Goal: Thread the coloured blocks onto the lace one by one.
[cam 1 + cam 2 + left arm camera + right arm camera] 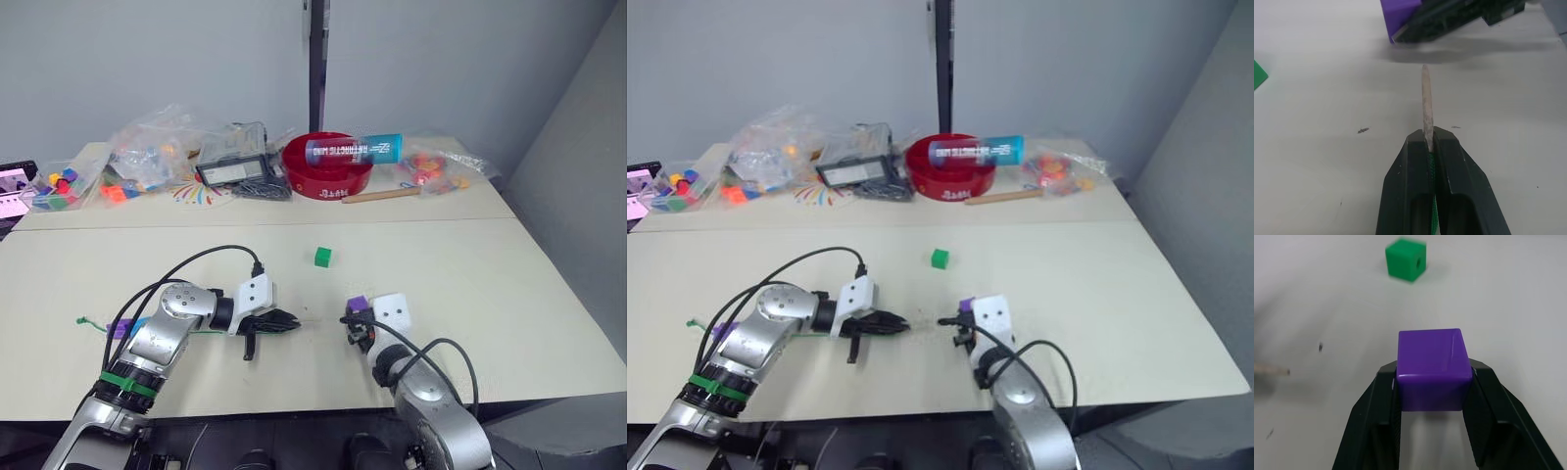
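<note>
The left end effector (pixel 1427 147) is pinching the lace (pixel 1425 100) tight, and the pale tip is sticking out toward the purple block (pixel 1433 367). The right end effector (pixel 1432 384) is squeezing that purple block between its two fingers. Both are sitting near the front edge of the bench (pixel 509 274). A green block (pixel 322 257) is lying farther back, near the middle.

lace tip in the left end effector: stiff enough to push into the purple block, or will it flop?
Probably stiff enough: the pale tip of the lace juts straight out of the left end effector with no visible sag. The green cord behind it likely flops. The purple block, clamped in the right end effector, looks smooth and might slip if pushed.
</note>
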